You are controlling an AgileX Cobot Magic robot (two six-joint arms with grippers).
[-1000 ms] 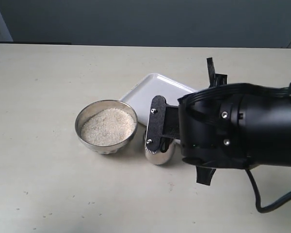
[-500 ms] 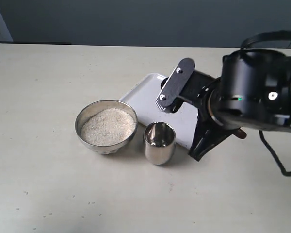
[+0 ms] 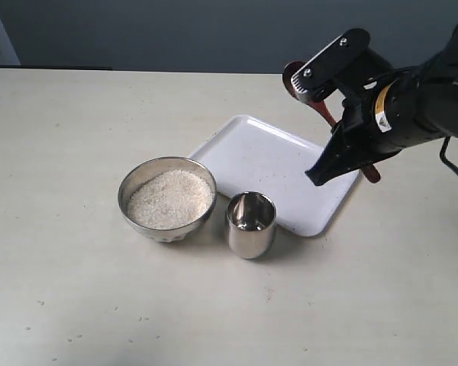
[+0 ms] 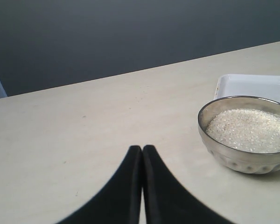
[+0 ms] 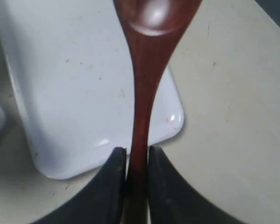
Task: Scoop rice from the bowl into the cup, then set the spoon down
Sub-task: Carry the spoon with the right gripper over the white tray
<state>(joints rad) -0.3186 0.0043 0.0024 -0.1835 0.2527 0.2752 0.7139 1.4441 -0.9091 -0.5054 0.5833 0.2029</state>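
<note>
over on the left, the left gripper point(image 4: 142, 161) hangs well above the table with its two fingers pressed together on nothing. just ahead of it and to one side is the bowl point(image 3: 162, 231), well filled with rice point(image 3: 170, 200). next along stands the cup point(image 3: 251, 232), just beside the bowl, its far side at the near edge of a white tray point(image 3: 252, 152). on the right, the right gripper point(image 5: 136, 161) hangs above the tray's far right corner, clamped on the spoon point(image 5: 141, 93) low on its handle. the spoon runs straight out from the jaws, head foremost. whether the head carries any grains i can't tell, as it is cut off and glaring. bowl and cup both lie to the left of that gripper, across the tray, so i'd say the spoon must travel leftward, head leading.
</note>
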